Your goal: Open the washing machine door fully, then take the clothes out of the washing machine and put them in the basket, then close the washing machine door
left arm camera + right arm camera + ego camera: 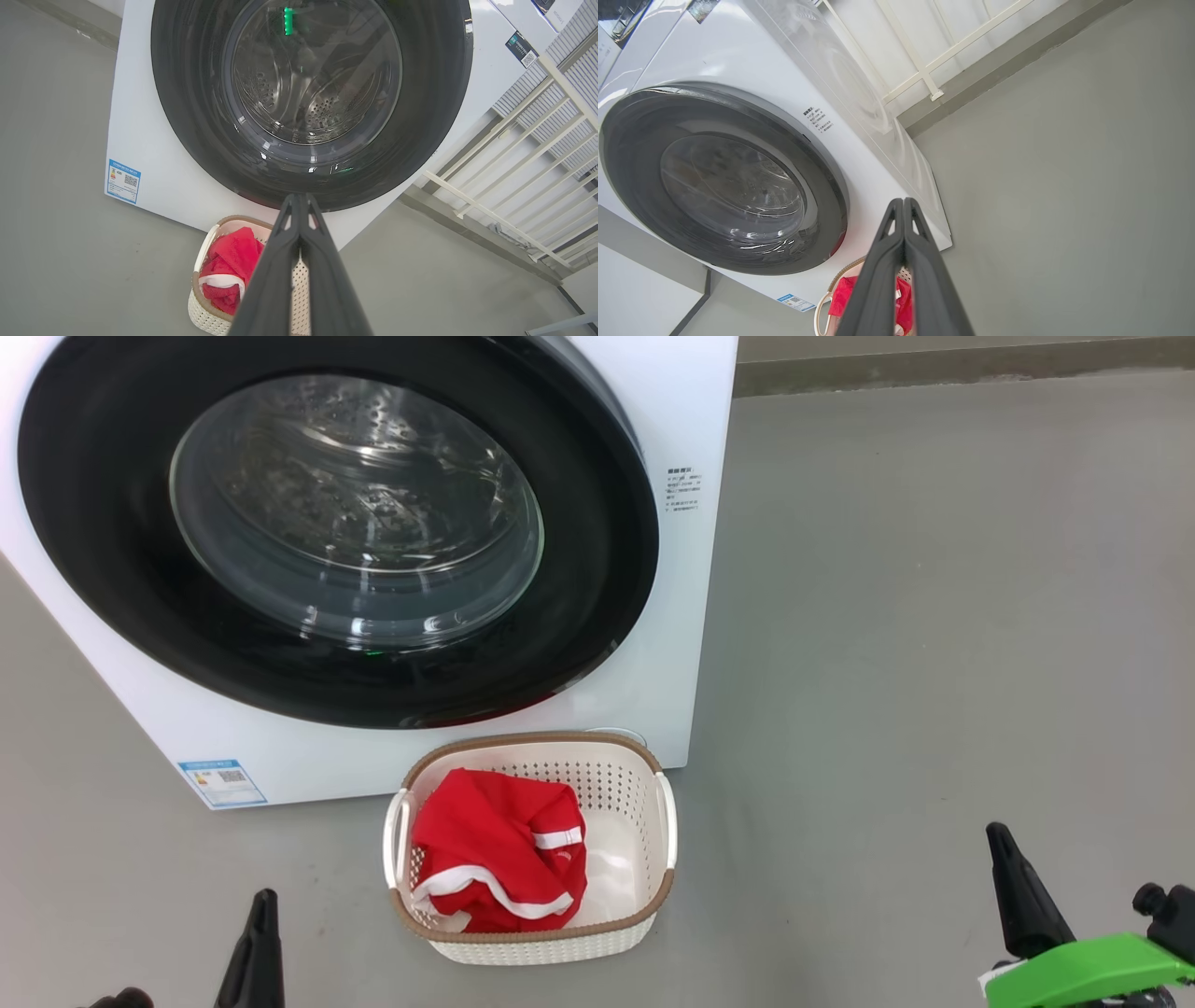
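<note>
The washing machine stands ahead with its round black-rimmed door flat against the front, the steel drum visible through the glass. Below it on the floor sits the cream basket holding the red clothes with white bands. My left gripper is low at the left of the basket, fingers pressed together and empty. My right gripper is off to the right, also shut and empty. The left wrist view shows the door, the basket, the clothes; the right wrist view shows the door.
Grey floor spreads wide to the right of the machine. A white railing stands beyond the machine's side. A blue sticker marks the machine's lower left corner. A green part sits on my right wrist.
</note>
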You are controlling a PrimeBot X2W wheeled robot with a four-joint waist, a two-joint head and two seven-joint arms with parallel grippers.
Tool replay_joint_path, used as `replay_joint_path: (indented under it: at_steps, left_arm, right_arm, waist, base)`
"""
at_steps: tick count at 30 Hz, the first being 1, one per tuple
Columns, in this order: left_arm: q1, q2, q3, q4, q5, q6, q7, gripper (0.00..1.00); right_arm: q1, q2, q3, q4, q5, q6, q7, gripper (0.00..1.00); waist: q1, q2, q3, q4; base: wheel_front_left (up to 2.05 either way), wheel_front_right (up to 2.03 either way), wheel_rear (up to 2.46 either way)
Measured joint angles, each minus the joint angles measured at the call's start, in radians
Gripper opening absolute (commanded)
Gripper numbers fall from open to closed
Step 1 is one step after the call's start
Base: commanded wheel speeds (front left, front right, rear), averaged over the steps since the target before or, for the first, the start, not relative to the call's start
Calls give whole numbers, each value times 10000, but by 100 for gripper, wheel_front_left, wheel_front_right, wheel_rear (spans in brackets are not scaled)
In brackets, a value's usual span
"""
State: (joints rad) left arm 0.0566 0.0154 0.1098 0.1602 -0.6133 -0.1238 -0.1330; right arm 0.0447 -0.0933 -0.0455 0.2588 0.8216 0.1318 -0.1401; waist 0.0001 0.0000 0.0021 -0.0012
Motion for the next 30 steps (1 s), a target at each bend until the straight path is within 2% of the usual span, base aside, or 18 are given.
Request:
replay_joint_path:
  at_steps: [30]
  left_arm:
    - [-406,33,-82,382,-3555,0,874,0]
  right_arm:
    - [-339,159,-305,33,2786,-2,892,0]
  waist:
    - [0,0,3,4]
  base:
    - [0,0,0]
